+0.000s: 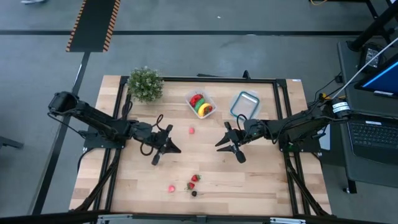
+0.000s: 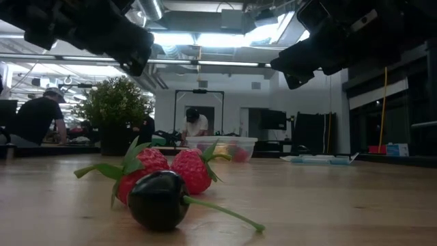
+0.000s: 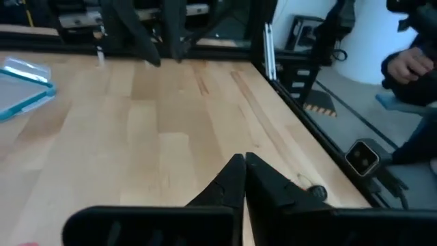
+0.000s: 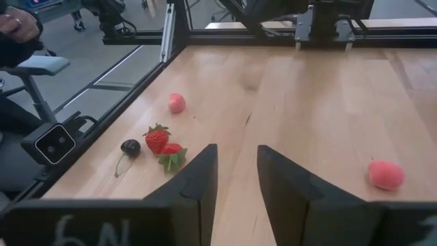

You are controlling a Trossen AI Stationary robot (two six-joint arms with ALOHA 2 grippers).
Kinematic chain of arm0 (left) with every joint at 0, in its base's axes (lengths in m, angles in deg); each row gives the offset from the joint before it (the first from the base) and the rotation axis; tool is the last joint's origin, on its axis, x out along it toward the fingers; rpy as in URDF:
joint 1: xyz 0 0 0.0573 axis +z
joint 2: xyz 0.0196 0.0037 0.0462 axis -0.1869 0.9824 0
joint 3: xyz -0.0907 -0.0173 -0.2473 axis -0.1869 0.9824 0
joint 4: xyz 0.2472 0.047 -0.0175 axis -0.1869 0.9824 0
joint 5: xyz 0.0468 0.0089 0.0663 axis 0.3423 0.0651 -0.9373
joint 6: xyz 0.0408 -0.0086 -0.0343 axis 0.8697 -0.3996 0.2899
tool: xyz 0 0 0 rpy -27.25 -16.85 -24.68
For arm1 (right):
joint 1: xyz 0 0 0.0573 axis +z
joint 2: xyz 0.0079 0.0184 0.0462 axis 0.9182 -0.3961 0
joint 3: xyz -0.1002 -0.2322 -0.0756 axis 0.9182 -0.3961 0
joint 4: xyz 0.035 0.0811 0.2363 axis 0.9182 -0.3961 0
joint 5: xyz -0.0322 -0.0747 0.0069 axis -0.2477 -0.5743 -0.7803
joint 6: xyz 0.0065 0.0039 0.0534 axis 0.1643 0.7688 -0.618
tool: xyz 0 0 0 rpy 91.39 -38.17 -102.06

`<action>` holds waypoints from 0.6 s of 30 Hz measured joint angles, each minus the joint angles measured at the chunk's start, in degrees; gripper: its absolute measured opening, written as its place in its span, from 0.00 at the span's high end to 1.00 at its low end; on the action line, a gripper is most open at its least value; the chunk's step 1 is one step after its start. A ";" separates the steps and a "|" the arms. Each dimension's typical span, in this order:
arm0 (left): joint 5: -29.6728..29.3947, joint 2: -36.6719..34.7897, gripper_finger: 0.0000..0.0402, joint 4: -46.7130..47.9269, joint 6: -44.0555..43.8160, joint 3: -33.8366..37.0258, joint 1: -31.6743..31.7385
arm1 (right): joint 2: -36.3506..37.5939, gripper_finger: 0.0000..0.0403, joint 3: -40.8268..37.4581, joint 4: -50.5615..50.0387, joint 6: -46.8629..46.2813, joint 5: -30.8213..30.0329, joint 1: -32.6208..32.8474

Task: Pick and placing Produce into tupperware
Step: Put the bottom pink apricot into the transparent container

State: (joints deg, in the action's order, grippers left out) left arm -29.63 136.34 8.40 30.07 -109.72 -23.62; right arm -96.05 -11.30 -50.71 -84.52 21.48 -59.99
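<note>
The pale wooden butcher-block table (image 1: 249, 180) filled the middle of the high view, its planks smooth and lightly grained. Left of centre, the left gripper (image 1: 166, 144) hovered above bare wood with its dark tapered fingers (image 3: 235, 179) clenched together on nothing. Right of centre, the right gripper (image 1: 230, 144) hung with its flat black fingers (image 4: 198, 179) parted and empty.

Toward the upper middle sat the tupperware (image 1: 200, 103), a clear squarish tub with rounded corners, holding a red piece, a yellow piece and a green one. Just right of it lay a clear container with a blue rim (image 1: 244, 103). A bushy green potted plant (image 1: 145, 83) stood at the upper left corner of the table.

A rounded pink fruit (image 1: 191, 130) lay between the grippers. Near the lower edge clustered two dimpled red strawberries (image 2: 167, 167) with leafy caps and a glossy dark cherry (image 2: 158, 199) with a thin stem; another small pink piece (image 1: 171, 188) lay just left of them.
</note>
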 joint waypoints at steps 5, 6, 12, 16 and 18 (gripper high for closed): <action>-5.95 0.00 0.93 3.44 -0.22 -1.98 -3.50 | 0.02 0.74 0.00 0.00 0.00 0.09 0.00; -8.21 0.01 0.91 5.33 -0.42 -2.78 -4.40 | 0.02 0.74 0.00 0.00 -0.02 0.09 0.00; -17.74 0.04 0.75 20.19 -2.18 -9.09 -9.17 | 0.04 0.74 0.00 -0.02 -0.12 1.16 0.02; -20.02 0.04 0.66 25.29 -3.20 -12.24 -11.67 | 0.04 0.74 0.00 -0.32 -1.49 1.16 0.02; -20.07 0.04 0.63 26.98 -3.58 -13.42 -12.86 | 0.04 0.74 0.00 -0.66 -1.52 1.16 0.00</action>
State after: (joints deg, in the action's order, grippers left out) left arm -49.70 136.38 35.39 26.49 -123.14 -36.48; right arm -96.00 -11.30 -51.37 -86.04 22.64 -59.99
